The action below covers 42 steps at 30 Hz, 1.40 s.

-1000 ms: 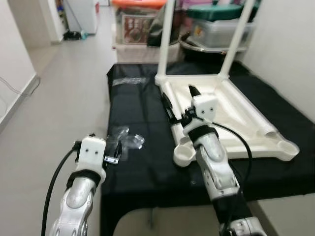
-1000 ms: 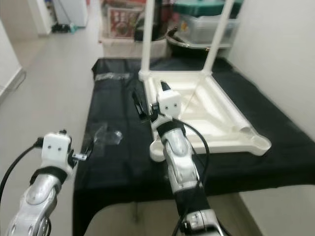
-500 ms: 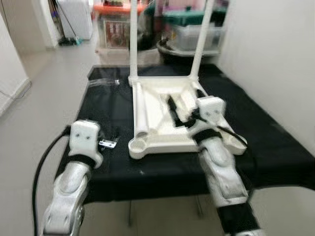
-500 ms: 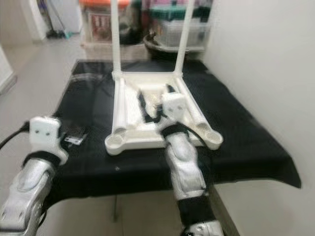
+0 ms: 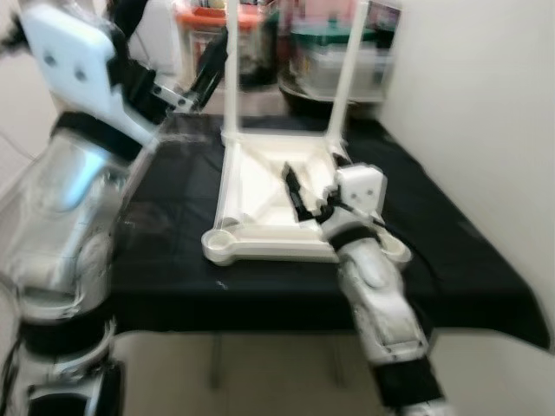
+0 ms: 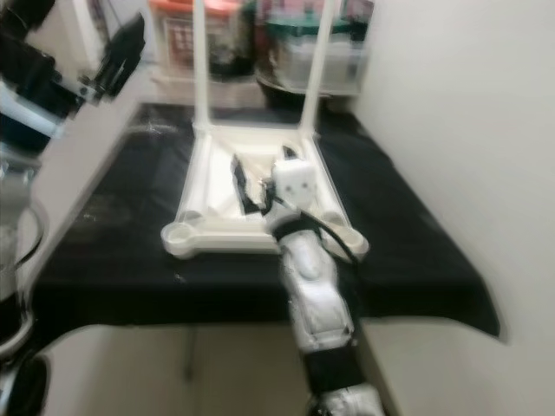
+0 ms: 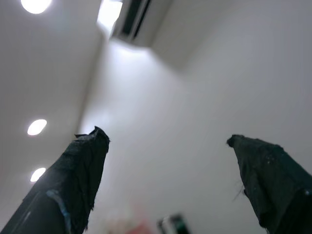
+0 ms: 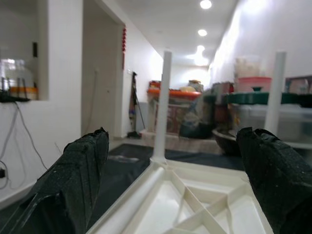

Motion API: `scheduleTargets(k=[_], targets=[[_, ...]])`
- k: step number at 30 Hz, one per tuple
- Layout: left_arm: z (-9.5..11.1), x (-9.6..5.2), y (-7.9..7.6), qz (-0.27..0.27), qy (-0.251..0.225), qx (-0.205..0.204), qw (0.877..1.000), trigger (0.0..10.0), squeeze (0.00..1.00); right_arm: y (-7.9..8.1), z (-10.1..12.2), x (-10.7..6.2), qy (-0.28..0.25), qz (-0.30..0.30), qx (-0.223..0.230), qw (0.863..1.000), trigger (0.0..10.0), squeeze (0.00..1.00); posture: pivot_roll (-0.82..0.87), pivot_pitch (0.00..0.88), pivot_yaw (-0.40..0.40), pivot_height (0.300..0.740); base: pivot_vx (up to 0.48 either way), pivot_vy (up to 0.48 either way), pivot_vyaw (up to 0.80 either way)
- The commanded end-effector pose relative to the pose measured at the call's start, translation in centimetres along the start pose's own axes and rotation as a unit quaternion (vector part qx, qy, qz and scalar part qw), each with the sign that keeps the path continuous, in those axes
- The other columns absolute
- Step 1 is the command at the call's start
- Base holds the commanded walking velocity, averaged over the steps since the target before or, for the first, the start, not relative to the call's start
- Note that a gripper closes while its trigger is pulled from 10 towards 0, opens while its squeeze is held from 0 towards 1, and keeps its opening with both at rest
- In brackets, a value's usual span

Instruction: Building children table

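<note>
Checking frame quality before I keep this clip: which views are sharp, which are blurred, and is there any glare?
Left and right eye views: motion-blurred, the raised left gripper and the storage boxes smeared. Right wrist view: sharp, the upturned white table and its two legs crisp. Left wrist view: open fingers against a soft-focus ceiling, with bright ceiling lights blown out.

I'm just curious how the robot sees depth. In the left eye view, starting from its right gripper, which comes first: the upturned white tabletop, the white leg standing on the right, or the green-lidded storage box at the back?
1. Upturned white tabletop: directly under the right gripper, on the black cloth.
2. Right white leg: upright at the tabletop's far corner.
3. Green-lidded storage box: beyond the table, at the back.
</note>
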<state>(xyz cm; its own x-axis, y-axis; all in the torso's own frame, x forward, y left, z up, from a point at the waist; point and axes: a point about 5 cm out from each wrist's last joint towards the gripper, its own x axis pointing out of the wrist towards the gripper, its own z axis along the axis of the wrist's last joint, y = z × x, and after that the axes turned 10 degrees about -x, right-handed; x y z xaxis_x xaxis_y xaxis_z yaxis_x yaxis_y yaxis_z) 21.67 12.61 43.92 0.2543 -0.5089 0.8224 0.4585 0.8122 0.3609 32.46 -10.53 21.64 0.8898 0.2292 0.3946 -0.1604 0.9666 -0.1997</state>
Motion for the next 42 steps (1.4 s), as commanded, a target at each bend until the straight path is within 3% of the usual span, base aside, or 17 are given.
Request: scheduleTargets(k=[1,2,5,9,18,23,35,40,41,42], targets=[[1.1,1.0,-0.3,-0.035,-0.021,-0.001,0.999,10.0,0.0,-0.3,-0.5,-0.2,0.016,-0.007,0.002,1.0,10.0,0.0,0.14,0.0,-0.08,0.74,0.0,0.0,0.0],[2.6,2.2,-0.7,-0.061,-0.055,0.0,0.997,10.0,0.0,-0.4,-0.6,-0.3,0.019,-0.008,0.002,1.0,10.0,0.0,0.14,0.0,-0.081,0.74,0.0,0.0,0.0],[2.6,2.2,-0.7,-0.061,-0.055,0.0,0.997,10.0,0.0,-0.4,-0.6,-0.3,0.019,-0.008,0.002,1.0,10.0,0.0,0.14,0.0,-0.081,0.74,0.0,0.0,0.0],[4.6,3.6,-0.9,-0.078,-0.101,0.009,0.992,10.0,0.0,-0.8,-0.9,-0.4,0.027,-0.013,-0.002,1.0,10.0,0.0,0.13,0.0,-0.091,0.74,0.0,0.0,0.0],[5.8,3.9,-0.2,-0.071,-0.106,0.032,0.991,10.0,0.0,-1.3,-1.3,-0.3,0.035,-0.018,-0.006,0.999,10.0,0.0,0.14,0.0,-0.1,0.74,0.0,0.0,0.0],[6.8,4.2,0.1,-0.077,-0.122,-0.002,0.989,10.0,0.0,-1.2,-1.5,-0.4,0.042,-0.017,-0.004,0.999,10.0,0.0,0.14,0.0,-0.099,0.74,0.0,0.0,0.0],[7.5,3.3,0.3,-0.073,-0.129,-0.004,0.989,10.0,0.0,-1.3,-2.0,-0.5,0.052,-0.018,-0.004,0.998,10.0,0.0,0.14,0.0,-0.1,0.74,0.0,0.0,0.0],[6.5,1.9,2.1,-0.006,-0.098,-0.015,0.995,10.0,0.0,-1.2,-2.3,-0.6,0.059,-0.017,-0.003,0.998,10.0,0.0,0.13,0.0,-0.086,0.74,0.0,0.0,0.0],[5.3,0.8,3.3,0.048,-0.066,-0.019,0.996,10.0,0.0,-1.3,-2.2,-0.6,0.061,-0.019,-0.002,0.998,10.0,0.0,0.12,0.0,-0.081,0.74,0.0,0.0,0.0],[5.3,0.8,3.3,0.048,-0.066,-0.019,0.996,10.0,0.0,-1.3,-2.2,-0.6,0.061,-0.019,-0.002,0.998,10.0,0.0,0.12,0.0,-0.081,0.74,0.0,0.0,0.0]])
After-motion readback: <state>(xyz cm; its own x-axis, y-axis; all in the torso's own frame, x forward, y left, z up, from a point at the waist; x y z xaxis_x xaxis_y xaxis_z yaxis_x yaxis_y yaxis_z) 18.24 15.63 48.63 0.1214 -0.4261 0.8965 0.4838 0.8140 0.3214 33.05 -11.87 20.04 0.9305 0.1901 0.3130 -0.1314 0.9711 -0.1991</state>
